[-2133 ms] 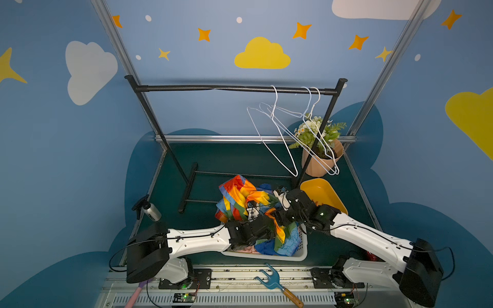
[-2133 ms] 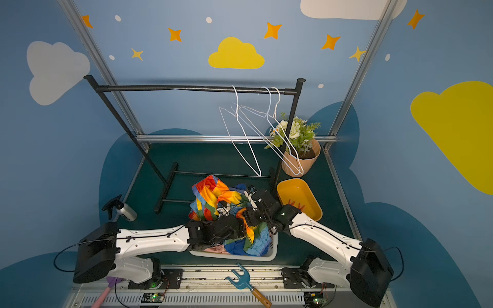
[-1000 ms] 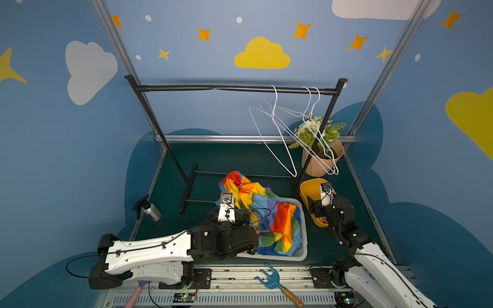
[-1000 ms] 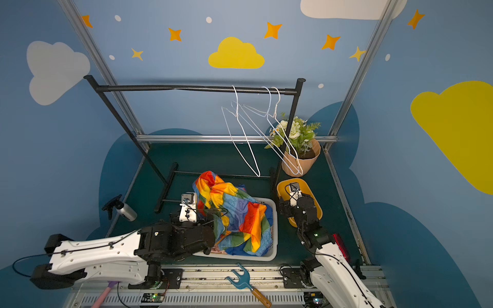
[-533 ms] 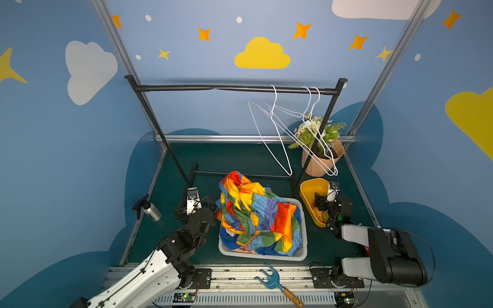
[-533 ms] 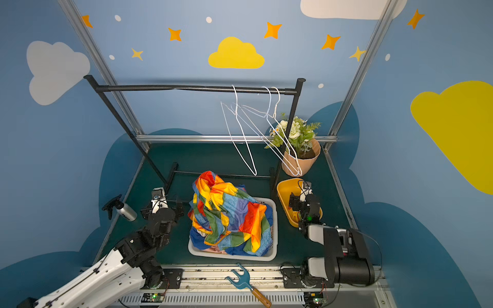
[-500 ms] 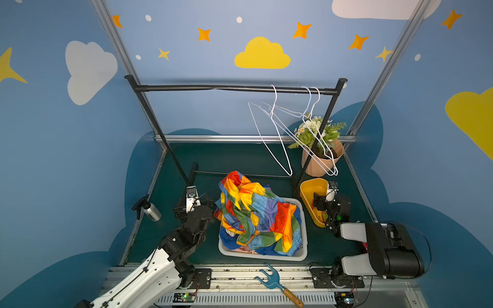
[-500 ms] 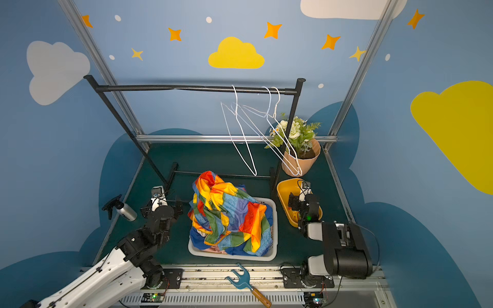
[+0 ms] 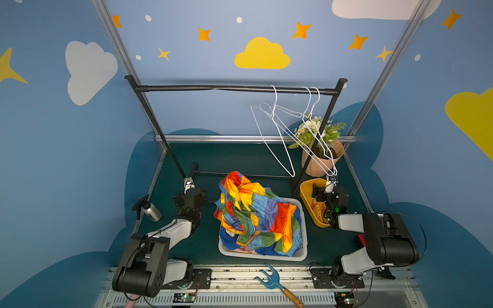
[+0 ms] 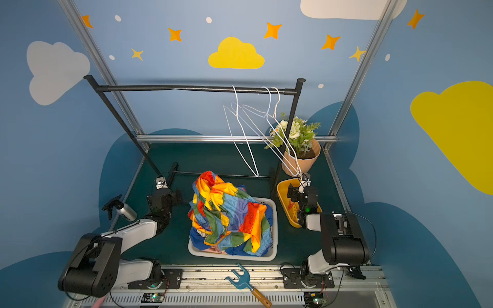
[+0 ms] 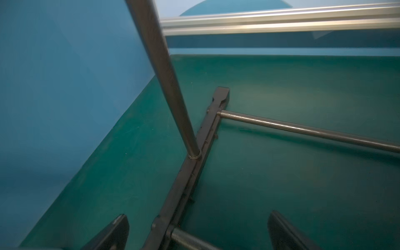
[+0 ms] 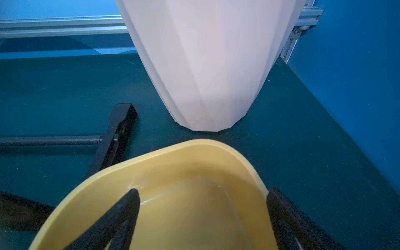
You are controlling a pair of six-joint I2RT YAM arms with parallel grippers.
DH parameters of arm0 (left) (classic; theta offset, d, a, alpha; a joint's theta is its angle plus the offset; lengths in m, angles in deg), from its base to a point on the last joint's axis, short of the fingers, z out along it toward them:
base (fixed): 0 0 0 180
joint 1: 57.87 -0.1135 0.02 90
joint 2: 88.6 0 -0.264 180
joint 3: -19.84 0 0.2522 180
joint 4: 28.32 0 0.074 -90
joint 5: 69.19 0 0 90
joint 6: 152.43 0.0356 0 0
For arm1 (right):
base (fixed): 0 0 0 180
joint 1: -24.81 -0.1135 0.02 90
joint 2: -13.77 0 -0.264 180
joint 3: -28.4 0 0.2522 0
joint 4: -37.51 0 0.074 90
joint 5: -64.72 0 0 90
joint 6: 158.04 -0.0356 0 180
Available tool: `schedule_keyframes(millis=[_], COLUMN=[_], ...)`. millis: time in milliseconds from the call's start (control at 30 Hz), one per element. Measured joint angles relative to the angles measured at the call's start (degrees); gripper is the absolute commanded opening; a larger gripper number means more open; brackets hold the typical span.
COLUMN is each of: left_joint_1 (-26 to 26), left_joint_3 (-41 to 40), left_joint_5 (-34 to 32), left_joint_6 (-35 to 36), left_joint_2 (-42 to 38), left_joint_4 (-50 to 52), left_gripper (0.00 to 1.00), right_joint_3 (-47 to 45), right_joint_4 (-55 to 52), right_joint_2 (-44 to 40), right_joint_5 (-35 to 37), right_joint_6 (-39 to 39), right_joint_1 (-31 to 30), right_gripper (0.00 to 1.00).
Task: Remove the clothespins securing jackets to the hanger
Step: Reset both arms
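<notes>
— White wire hangers (image 9: 280, 125) on the black steel rail (image 9: 213, 88): condition?
— Bare. The rainbow-striped jacket (image 9: 256, 213) lies heaped in the white plastic laundry basket (image 9: 266, 257) at the middle of the dark green bench (image 9: 240, 157), toward its front edge. Blue fabric shows beneath it.
— Location of the red plastic clothespins (image 9: 317, 209)?
— Inside the yellow plastic tub (image 9: 306, 192) near the right edge, just in front of the pale faceted plant pot (image 12: 205, 65). Their number cannot be told.
— State of the left gripper (image 11: 198, 216)?
— Positioned near the left edge, above the rack's black foot bar (image 11: 194, 173). Its fingers (image 11: 116, 229) are spread wide and hold nothing.
— State of the right gripper (image 12: 203, 192)?
— Positioned over the tub. Its fingers (image 12: 127, 207) are spread wide and empty.
</notes>
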Motion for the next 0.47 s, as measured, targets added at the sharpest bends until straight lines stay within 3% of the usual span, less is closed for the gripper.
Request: schedule_keyframes(millis=[233, 467], left_joint_1=[-3.0, -5.8], left_joint_3=[0.0, 1.9], left_joint_5=[7.4, 12.1], left_joint_6=[-0.3, -1.6], left_joint_2=[10.5, 10.6], left_joint_4=[-10.4, -10.4], left_gripper=[1.00, 1.00], right_joint_3=[0.0, 0.0], right_joint_4=[-0.7, -1.3], right_joint_2=[0.0, 0.0], right_joint_5=[0.5, 0.7], right_joint_6=[-0.3, -0.4], right_joint_1=[0.0, -0.1], right_gripper=[0.93, 0.93])
